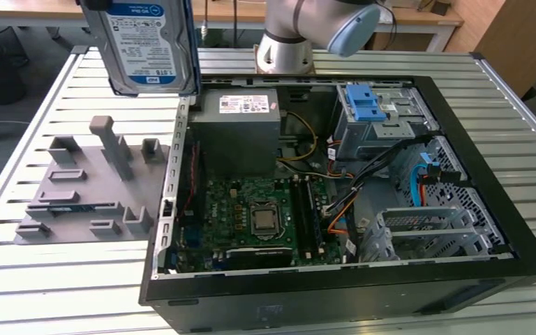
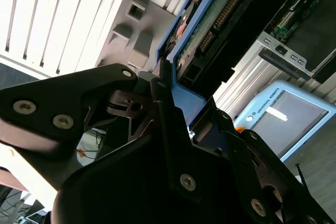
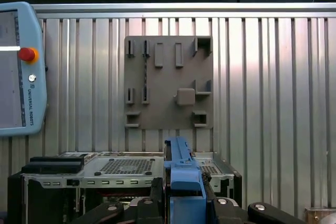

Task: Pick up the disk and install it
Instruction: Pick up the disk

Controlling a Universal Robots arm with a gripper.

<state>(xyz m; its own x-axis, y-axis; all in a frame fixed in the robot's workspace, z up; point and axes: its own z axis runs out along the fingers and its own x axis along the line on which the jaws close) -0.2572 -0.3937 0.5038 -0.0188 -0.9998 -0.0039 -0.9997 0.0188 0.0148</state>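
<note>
- Claw (image 3: 184, 195) clenched on the disk (image 1: 147, 45), gripping its blue-railed edges.
- Disk hangs below the claw, long axis vertical, label side-on, above the counter (image 1: 45, 105).

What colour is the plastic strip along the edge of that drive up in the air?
Blue, clearest on the disk in the first wrist view.

The computer case (image 1: 491, 174) lay open on the table (image 1: 26, 293), with the fixture plate (image 1: 72, 202) just beside it on the exterior view's left. Inside the case, the power supply (image 1: 238, 118) sat in the far left corner, the motherboard (image 1: 254, 223) in front of it, and the drive cage (image 1: 380, 112) at the far right. The disk (image 1: 147, 45) hung upright in my hand (image 3: 184, 190), high above the table near the case's far left corner.
</note>
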